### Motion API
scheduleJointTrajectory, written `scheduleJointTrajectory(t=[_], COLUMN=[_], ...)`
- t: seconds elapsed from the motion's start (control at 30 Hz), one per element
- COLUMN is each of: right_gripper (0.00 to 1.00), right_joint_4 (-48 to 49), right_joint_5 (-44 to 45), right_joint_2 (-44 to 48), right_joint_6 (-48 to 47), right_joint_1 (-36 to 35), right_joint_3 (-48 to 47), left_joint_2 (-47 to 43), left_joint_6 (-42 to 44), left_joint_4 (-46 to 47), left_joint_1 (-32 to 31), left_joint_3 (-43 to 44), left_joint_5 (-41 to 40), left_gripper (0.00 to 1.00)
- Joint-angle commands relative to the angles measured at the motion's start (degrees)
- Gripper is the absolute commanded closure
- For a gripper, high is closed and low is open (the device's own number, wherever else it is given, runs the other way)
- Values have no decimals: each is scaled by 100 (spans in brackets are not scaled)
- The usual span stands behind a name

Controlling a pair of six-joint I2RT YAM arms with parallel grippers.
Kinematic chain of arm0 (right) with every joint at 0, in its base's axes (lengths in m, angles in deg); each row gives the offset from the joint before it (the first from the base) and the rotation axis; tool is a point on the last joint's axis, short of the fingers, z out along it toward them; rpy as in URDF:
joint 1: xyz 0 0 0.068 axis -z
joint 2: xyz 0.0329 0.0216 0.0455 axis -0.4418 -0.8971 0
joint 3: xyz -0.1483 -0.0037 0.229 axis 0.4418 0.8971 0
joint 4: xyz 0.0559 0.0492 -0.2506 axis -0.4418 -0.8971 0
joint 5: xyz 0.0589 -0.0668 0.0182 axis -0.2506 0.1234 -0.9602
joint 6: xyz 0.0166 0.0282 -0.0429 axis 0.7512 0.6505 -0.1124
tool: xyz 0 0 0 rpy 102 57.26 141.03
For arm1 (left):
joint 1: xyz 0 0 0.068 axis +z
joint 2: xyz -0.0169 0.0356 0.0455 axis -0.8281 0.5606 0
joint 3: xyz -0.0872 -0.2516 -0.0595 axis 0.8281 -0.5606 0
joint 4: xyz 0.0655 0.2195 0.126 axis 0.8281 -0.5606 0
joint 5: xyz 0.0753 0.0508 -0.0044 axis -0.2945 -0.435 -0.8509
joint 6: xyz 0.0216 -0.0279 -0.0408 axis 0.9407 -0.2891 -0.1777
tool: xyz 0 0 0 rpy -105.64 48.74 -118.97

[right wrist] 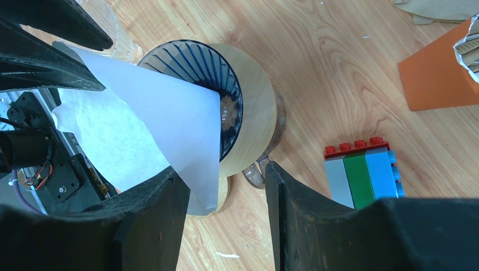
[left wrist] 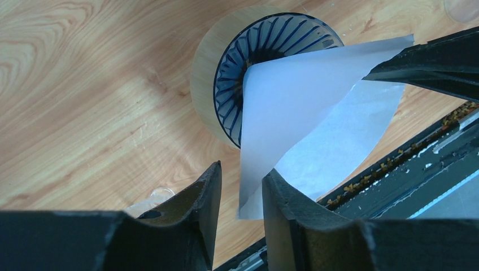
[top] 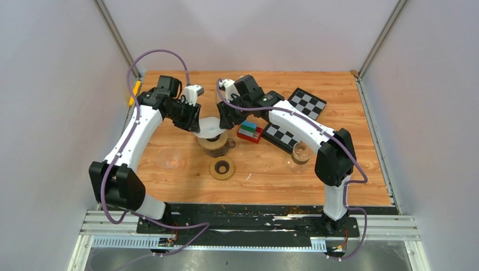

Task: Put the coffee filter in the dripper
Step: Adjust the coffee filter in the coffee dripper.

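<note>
The dripper [top: 214, 141] has a blue ribbed cone in a wooden collar and stands mid-table; it also shows in the left wrist view [left wrist: 226, 68] and the right wrist view [right wrist: 248, 96]. The white paper coffee filter [top: 208, 127] stands tilted with its tip inside the cone. Its wide part sticks out toward the front [left wrist: 305, 107] [right wrist: 164, 113]. My left gripper [top: 197, 125] [left wrist: 242, 186] is open, with the filter's edge between its jaws, against the right finger. My right gripper [top: 225, 121] [right wrist: 226, 175] is partly open, with the filter's edge beside its left finger.
A wooden ring [top: 222, 168] lies in front of the dripper. A toy brick block [top: 249, 131] [right wrist: 361, 175] sits to its right, near two checkerboards [top: 308, 103]. Clear glasses stand at the left [top: 169, 159] and right [top: 301, 152]. An orange box [right wrist: 438, 73] shows in the right wrist view.
</note>
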Motion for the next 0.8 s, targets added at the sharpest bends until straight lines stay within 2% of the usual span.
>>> scheduleJointTrajectory(t=[0.0,0.43,0.77], right_gripper=[49,50,50], right_joint_4=[235,221,200], right_joint_5=[-13,-74,-110], right_joint_2=[218,158,163], right_joint_6=[16,46,50], right_joint_1=[19,20,14], right_joint_3=[-29,-112,-138], left_joint_2=[-53,217,405], left_joint_6=[83,67,75], left_joint_4=[-51,-201,-283], left_joint_1=[30,30,30], left_joint_3=[165,443,584], left_joint_5=[164,243,243], left_gripper=[62,79,99])
